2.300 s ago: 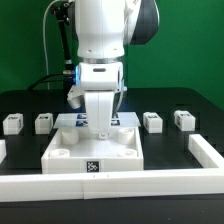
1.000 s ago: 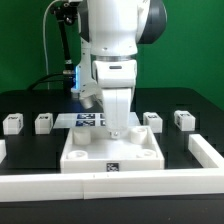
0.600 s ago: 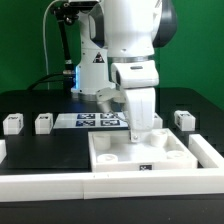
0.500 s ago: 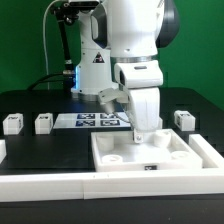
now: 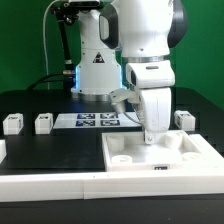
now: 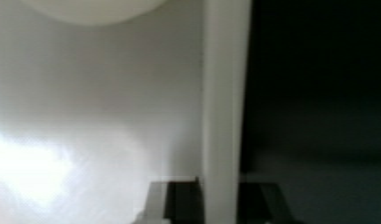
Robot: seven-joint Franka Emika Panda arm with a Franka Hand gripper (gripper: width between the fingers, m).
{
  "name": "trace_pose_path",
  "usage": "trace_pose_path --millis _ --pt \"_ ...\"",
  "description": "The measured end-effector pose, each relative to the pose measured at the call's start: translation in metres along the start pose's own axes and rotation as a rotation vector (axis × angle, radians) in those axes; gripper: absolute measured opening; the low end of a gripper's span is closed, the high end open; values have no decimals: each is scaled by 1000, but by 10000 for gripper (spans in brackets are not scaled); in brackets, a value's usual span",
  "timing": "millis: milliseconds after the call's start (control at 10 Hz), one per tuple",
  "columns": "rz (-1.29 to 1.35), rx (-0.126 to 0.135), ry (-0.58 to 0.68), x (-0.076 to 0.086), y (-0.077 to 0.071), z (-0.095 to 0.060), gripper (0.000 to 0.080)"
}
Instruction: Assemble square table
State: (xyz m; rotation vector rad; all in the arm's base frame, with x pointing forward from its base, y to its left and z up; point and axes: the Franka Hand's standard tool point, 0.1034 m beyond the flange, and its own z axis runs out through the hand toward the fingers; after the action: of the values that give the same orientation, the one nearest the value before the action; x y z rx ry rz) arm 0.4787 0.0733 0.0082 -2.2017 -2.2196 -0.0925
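Observation:
The square table top is a white flat square with corner holes, lying on the black table at the exterior view's right, against the right rail. My gripper comes straight down onto its back edge and is shut on it. In the wrist view the top's white edge wall runs between my two dark fingers, with the flat top to one side. Two white legs stand at the back left and one leg at the back right. The fourth leg is hidden behind the arm.
The marker board lies flat at the back middle. A long white rail runs along the front edge and another rail stands at the right. A bare black surface lies left of the top.
My gripper has slid the table top across the table from the middle to the exterior view's right, up to the right rail. The legs and the marker board have stayed put.

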Motion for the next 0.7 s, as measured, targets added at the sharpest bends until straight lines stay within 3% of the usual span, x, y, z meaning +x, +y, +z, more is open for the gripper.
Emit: trace_pose_path --millis 200,300,400,500,600,700 --pt "2 0 0 -1 0 0 61" --pt "3 0 0 -1 0 0 152" --pt "3 0 -1 -2 0 0 328" --pt "3 0 -1 -2 0 0 328" --pt "4 0 -1 -2 0 0 497" --pt "4 0 -1 -2 0 0 601"
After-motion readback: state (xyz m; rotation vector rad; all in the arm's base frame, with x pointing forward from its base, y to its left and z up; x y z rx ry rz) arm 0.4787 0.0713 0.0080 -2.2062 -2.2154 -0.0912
